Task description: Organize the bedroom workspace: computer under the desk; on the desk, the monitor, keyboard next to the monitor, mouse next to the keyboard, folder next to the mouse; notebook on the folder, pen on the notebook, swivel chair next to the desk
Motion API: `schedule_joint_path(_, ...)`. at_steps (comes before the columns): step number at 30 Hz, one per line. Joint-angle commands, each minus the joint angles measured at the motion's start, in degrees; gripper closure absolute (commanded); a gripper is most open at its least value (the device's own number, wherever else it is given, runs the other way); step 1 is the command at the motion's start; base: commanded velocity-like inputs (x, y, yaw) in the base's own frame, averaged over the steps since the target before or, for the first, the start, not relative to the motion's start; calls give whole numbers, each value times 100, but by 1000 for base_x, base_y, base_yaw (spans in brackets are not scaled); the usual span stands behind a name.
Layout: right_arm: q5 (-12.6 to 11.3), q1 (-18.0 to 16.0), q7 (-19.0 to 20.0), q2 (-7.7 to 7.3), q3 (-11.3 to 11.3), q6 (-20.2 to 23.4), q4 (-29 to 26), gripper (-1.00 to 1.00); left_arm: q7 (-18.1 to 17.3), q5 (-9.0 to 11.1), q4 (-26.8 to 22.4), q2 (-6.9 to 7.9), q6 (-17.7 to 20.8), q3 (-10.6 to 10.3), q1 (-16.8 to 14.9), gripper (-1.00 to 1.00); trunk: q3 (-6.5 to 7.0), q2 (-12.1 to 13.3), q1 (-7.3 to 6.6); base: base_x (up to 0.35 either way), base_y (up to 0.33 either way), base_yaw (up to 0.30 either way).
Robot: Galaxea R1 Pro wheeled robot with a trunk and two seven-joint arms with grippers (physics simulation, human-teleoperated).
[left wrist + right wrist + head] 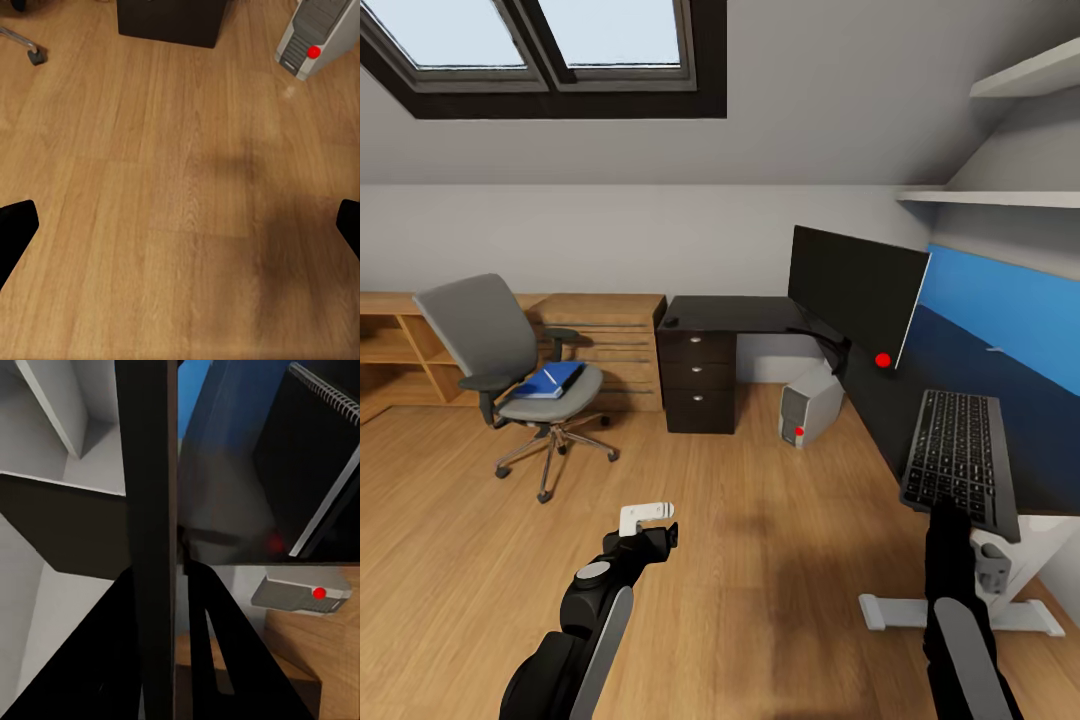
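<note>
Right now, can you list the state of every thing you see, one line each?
Wide black monitor: upright on the black desk.
Grey-framed keyboard: held over the desk edge, tilted.
Silver-grey computer tower: on the floor, under the desk.
Bright blue folder: lying on the grey swivel chair.
Swivel chair: apart from the desk.
Left pincer: open, empty.
Right pincer: shut on the keyboard.

Light wooden plank floor (760, 560), shadowed in patches; skylight window (550, 50) with dark frame in the sloped ceiling; light wooden drawer chest (615, 340) against the far wall; open wooden shelving (390, 350) beside it; white wall shelves (1000, 195); large blue wall panel (1000, 320)
</note>
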Motion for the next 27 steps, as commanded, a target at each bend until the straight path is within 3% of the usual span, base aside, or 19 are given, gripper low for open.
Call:
schedule_joint_path(1, -57, 6, 14, 8, -1, -13, -17, 100, 52, 61, -6, 1, 18, -6, -4, -100, -6, -3, 0, 0, 0, 0)
schedule_joint_path(10, -56, 185, 24, 63, 11, -10, -264, 100, 54, 61, 3, 8, 17, -6, -4, -100, -6, -3, 0, -1, -1, 0)
schedule_joint_path(17, -57, 210, 14, 76, 34, -15, -292, 100, 61, 50, 116, 9, 11, -8, -4, -100, 14, -3, 0, -227, -201, 0)
schedule_joint_path(27, -57, 210, 14, 86, 34, -11, -270, 100, 61, 52, 117, 9, 10, -10, -4, -100, 98, -3, 0, -300, -70, 0)
